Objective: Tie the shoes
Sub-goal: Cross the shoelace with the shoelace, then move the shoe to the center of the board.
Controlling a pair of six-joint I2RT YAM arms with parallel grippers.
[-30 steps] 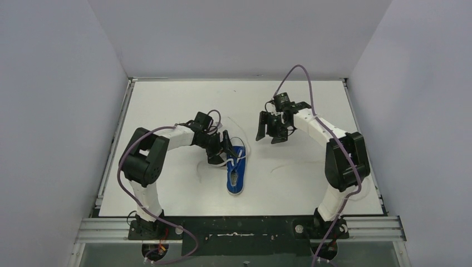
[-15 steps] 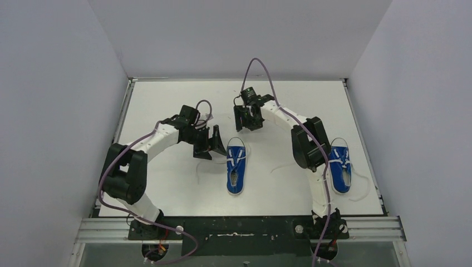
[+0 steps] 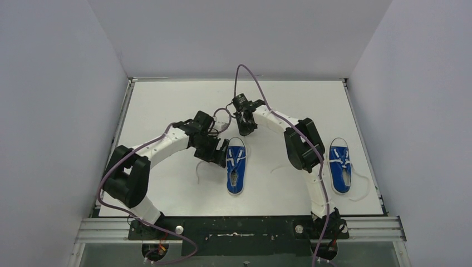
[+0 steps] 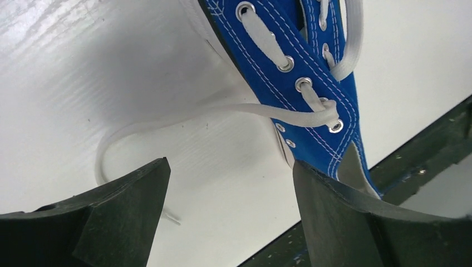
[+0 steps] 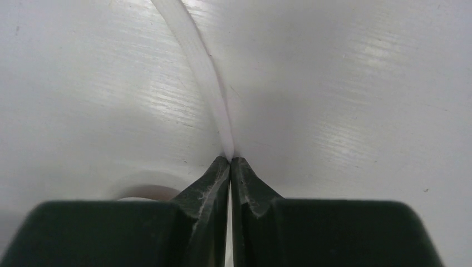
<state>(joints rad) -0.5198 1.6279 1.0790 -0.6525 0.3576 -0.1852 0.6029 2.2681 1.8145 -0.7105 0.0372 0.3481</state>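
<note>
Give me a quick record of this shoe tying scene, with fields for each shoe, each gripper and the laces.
centre shoe: flat on the table, toe away from the arms, laces untied
other shoe: near the table's right edge, no gripper on it, lace ends loose
left gripper: open, beside the centre shoe, over a loose lace end
right gripper: shut on a white lace, beyond the centre shoe's toe
</note>
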